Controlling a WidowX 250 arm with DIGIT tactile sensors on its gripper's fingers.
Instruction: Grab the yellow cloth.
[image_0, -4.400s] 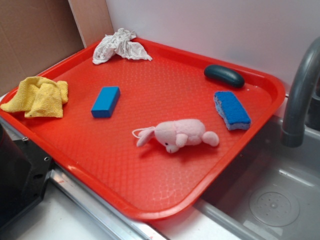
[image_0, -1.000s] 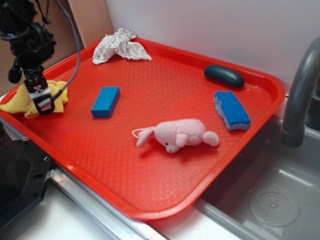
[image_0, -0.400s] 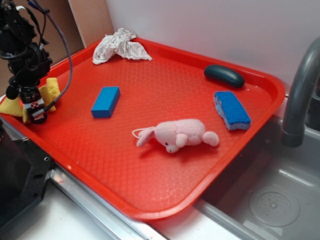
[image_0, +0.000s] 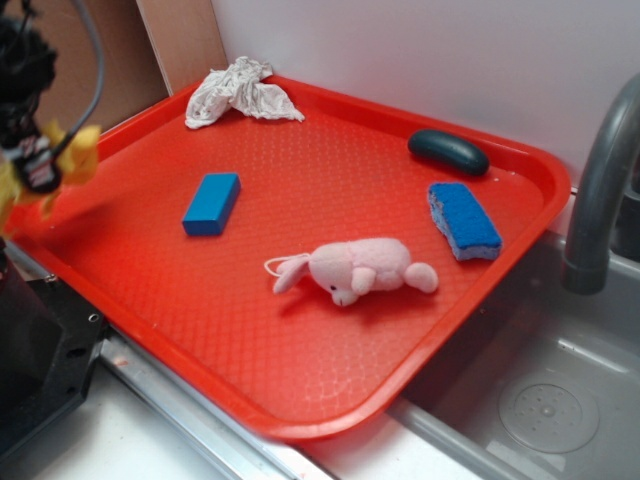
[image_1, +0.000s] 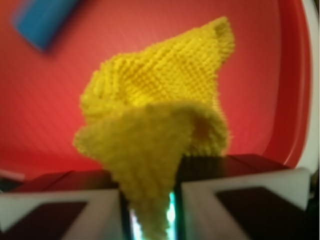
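Note:
The yellow cloth (image_1: 160, 105) hangs bunched from my gripper (image_1: 149, 200), which is shut on its lower fold. In the exterior view the gripper (image_0: 38, 175) is at the far left edge, lifted above the red tray (image_0: 300, 380), and the yellow cloth (image_0: 82, 150) dangles blurred on both sides of it. The cloth is off the tray floor. The nubbly weave fills the middle of the wrist view, with red tray beneath it.
On the tray lie a blue block (image_0: 211, 203), a white-grey rag (image_0: 238, 90) at the back, a pink plush toy (image_0: 355, 270), a blue sponge (image_0: 464, 220) and a dark oval object (image_0: 448, 151). A grey faucet (image_0: 600, 190) and sink stand at the right.
The gripper came down on the yellow cloth at the tray's left edge, shut on it, and has now lifted up and leftward with the cloth hanging from it.

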